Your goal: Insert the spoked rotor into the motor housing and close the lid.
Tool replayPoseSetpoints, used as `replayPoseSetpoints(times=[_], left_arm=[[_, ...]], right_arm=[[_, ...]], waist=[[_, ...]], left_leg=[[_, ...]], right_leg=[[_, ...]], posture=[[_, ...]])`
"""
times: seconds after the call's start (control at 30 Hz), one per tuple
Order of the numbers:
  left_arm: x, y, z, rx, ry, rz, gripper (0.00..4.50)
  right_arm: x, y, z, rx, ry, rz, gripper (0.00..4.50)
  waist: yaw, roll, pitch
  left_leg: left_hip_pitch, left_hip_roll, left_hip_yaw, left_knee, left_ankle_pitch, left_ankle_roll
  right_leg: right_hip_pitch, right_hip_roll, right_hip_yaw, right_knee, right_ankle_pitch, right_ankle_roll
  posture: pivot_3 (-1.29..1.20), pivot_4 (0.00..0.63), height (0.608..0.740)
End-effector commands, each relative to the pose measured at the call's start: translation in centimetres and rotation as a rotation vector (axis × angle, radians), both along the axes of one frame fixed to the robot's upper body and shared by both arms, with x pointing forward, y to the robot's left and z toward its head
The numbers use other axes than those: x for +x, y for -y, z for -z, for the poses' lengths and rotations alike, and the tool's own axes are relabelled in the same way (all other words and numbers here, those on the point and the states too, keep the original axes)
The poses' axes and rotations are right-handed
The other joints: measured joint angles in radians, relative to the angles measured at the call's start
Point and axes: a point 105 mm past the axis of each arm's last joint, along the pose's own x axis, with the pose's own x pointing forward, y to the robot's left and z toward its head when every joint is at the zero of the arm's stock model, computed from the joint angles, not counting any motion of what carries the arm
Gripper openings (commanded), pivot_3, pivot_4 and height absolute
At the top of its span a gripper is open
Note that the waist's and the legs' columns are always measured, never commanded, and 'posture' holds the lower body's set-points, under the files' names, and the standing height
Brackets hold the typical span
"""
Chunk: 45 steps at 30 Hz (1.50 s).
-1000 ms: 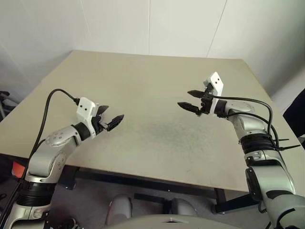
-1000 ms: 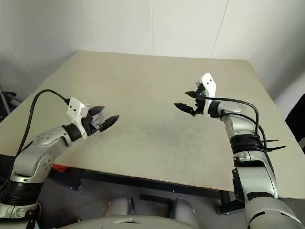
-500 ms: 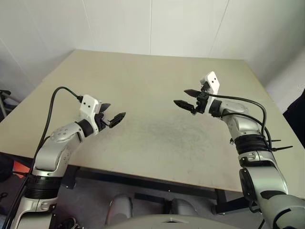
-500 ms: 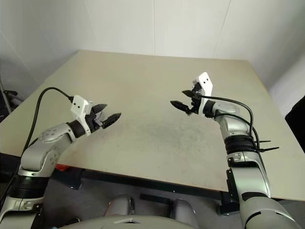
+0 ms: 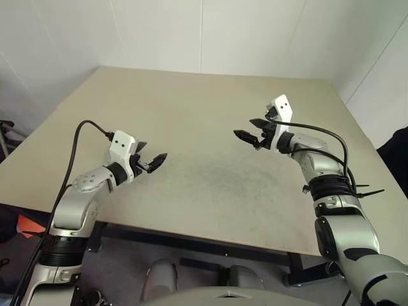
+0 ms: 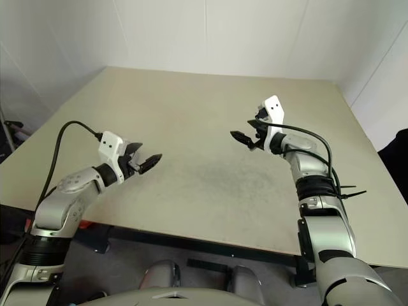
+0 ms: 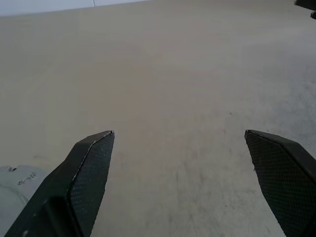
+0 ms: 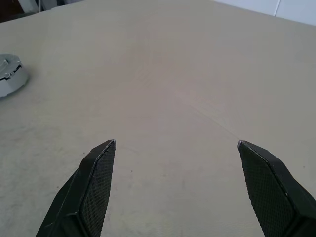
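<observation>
One broad, matte beige rectangular table (image 5: 210,95) takes up most of the head views, its top bare apart from a faint grey scuffed patch (image 5: 236,172) near the middle. Its near left corner is cut off by the picture's edge, and part of its near edge is hidden behind the right arm. Plain white panelled walls (image 5: 159,32) close in behind it and on both sides.

Two silver arms reach over the near edge, the left trailing one black cable (image 5: 73,137) and the right two, each carrying one white camera block (image 5: 121,143) on the wrist. The left gripper (image 5: 153,152) hangs above the table's near left part with its two black fingers spread wide and nothing between them. The right gripper (image 5: 244,127) hangs above the right half, likewise spread wide and holding nothing, pointing in towards the left one.

One small rounded pale grey shape (image 8: 10,76) sits at the border of the right wrist view, cut off; what it is cannot be told.
</observation>
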Motion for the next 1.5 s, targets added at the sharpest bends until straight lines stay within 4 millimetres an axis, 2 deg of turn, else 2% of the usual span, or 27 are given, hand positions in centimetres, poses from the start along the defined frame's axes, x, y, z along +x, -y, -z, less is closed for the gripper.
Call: replayPoseSetpoints(times=[0.03,1.0,1.23,1.4,1.5], left_arm=[[0.1,-0.2,-1.7,-0.008,0.063,-0.006,4.49],[-0.4,-0.2,-1.6,-0.002,0.055,-0.055,4.49],[0.2,-0.2,-2.3,-0.008,0.076,-0.06,4.49],[0.7,-0.8,-2.3,-0.006,0.079,-0.095,4.49],[1.1,-0.8,-2.8,-0.007,0.093,-0.107,4.49]], right_arm=[[0.3,-0.3,-1.9,0.01,0.067,-0.013,4.5],[0.2,-1.4,-1.4,0.073,0.034,0.007,4.5],[0.2,-2.3,-1.6,0.081,0.039,-0.021,4.5],[0.6,-1.9,-1.7,0.095,0.042,0.016,4.5],[0.6,-2.6,-1.7,0.092,0.048,0.002,4.5]], waist=[[0.0,0.0,0.0],[0.0,0.0,0.0],[0.0,0.0,0.0],[0.0,0.0,0.0],[-0.001,0.0,0.0]], left_leg=[[0.0,0.0,0.0,0.0,0.0,0.0],[0.0,0.0,0.0,0.0,0.0,0.0],[0.0,0.0,0.0,0.0,0.0,0.0],[0.0,0.0,0.0,0.0,0.0,0.0],[0.0,0.0,0.0,0.0,0.0,0.0]], right_leg=[[0.0,0.0,0.0,0.0,0.0,0.0],[0.0,0.0,0.0,0.0,0.0,0.0],[0.0,0.0,0.0,0.0,0.0,0.0],[0.0,0.0,0.0,0.0,0.0,0.0],[0.0,0.0,0.0,0.0,0.0,0.0]], posture=[[0.0,0.0,0.74],[0.0,0.0,0.74],[0.0,0.0,0.74],[0.0,0.0,0.74],[0.0,0.0,0.74]])
